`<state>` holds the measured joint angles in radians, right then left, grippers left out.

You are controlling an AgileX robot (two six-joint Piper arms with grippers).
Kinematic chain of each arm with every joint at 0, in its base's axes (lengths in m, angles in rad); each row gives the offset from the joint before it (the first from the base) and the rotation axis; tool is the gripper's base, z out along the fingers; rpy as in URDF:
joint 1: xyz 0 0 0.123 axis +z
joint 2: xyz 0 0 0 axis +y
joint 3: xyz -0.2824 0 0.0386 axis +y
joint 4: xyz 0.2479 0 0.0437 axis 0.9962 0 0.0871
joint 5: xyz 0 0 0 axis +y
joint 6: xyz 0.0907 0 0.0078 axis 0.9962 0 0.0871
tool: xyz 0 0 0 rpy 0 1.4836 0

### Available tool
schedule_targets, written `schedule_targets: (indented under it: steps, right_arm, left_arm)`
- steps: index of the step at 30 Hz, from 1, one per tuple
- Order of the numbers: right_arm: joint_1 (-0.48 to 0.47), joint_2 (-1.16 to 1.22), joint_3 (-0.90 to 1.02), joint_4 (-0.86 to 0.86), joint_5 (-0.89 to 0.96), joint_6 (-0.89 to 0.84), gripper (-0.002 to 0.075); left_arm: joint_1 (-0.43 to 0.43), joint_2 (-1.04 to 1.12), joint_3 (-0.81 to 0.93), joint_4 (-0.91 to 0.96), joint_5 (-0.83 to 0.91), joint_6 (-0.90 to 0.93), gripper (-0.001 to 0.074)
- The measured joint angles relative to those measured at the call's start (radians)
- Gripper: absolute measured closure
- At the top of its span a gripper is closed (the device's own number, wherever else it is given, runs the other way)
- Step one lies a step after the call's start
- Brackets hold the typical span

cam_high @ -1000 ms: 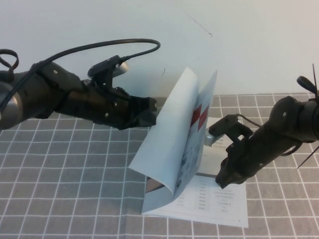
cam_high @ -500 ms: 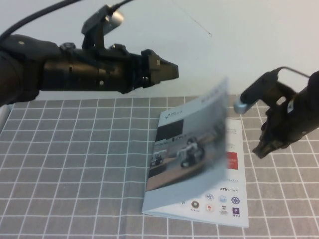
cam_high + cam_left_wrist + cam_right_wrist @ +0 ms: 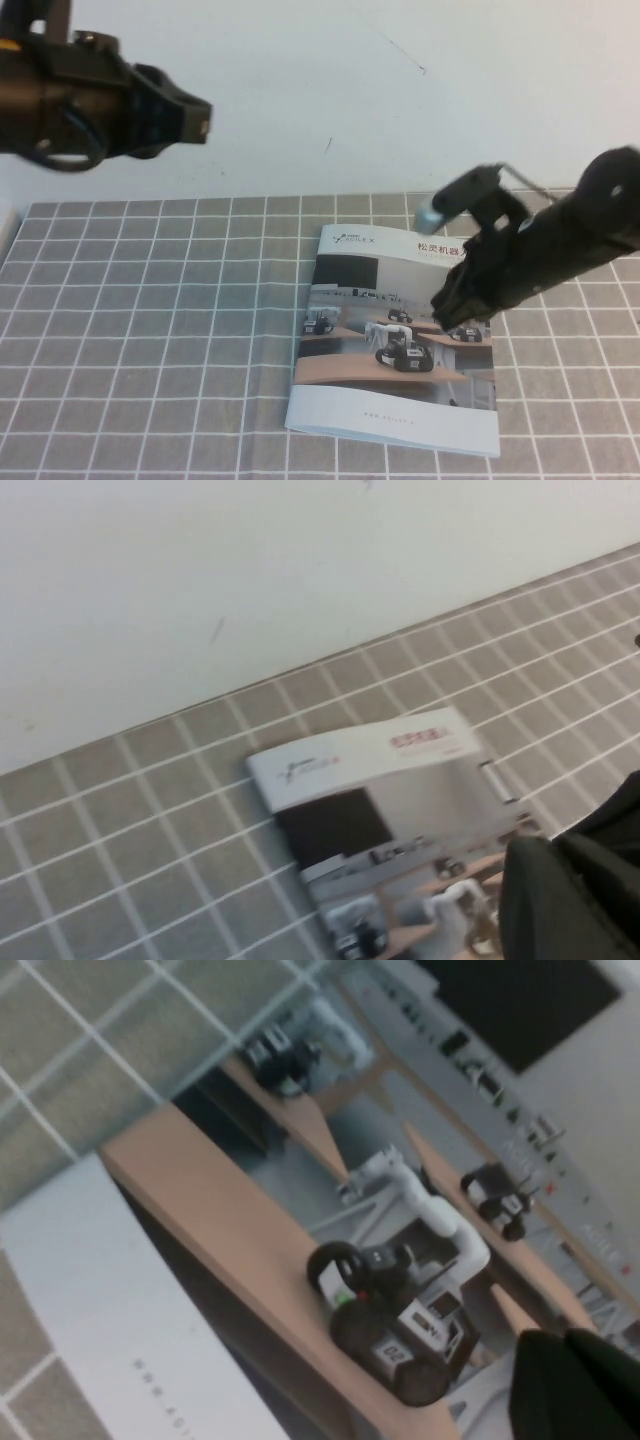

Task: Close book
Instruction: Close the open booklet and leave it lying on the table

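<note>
**Ana:** Where is the book (image 3: pixel 395 340) lying?

**Ben:** Flat on the checked mat (image 3: pixel 150 300), a bit to the robot's right of the middle. The cover (image 3: pixel 300 1210) faces up and it looks closed already.

**Ana:** Which way does it run?

**Ben:** The long side goes from the far end of the table toward the robot, leaning a little. The spine (image 3: pixel 303 335) is on the robot's left and the free edge is on its right.

**Ana:** And the arms?

**Ben:** The right gripper (image 3: pixel 452 305) is low over the far right part of the cover, close to the free edge. I can't tell if it touches the paper, or if it's open or closed. The left gripper (image 3: pixel 195 115) is high up against the wall on the robot's left, well away from the book. I can't tell its state either.

**Ana:** So the right arm is the closer one?

**Ben:** By a long way. The book is directly under it, while from the left gripper it's down and across to the right. If the cover needs a press to settle it, I'd guess the right arm does it by pushing straight down near that free edge. Otherwise it just lifts away.
</note>
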<state>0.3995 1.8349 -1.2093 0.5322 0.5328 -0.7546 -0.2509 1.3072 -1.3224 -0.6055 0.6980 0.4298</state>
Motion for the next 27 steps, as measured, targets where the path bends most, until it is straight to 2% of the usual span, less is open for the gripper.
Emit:
schedule_targets:
  steps: [7,16,20,27]
  right_arm:
    - [0.000,0.180,0.000,0.016,-0.051,-0.063,0.0729]
    - [0.000,0.179,-0.006,-0.032,-0.035,-0.067,0.0729]
    - [0.000,0.064,0.002,-0.059,-0.050,-0.067,0.0729]
    - [0.001,-0.285,0.002,-0.127,-0.077,-0.035,0.0729]
  left_arm:
    - [0.000,-0.201,0.092,0.345,0.038,-0.212,0.0734]
    - [0.000,-0.550,0.333,0.389,-0.003,-0.321,0.0734]
    - [0.000,-0.703,0.450,0.397,-0.020,-0.310,0.0734]
    - [0.000,-0.865,0.669,0.446,-0.065,-0.282,0.0736]
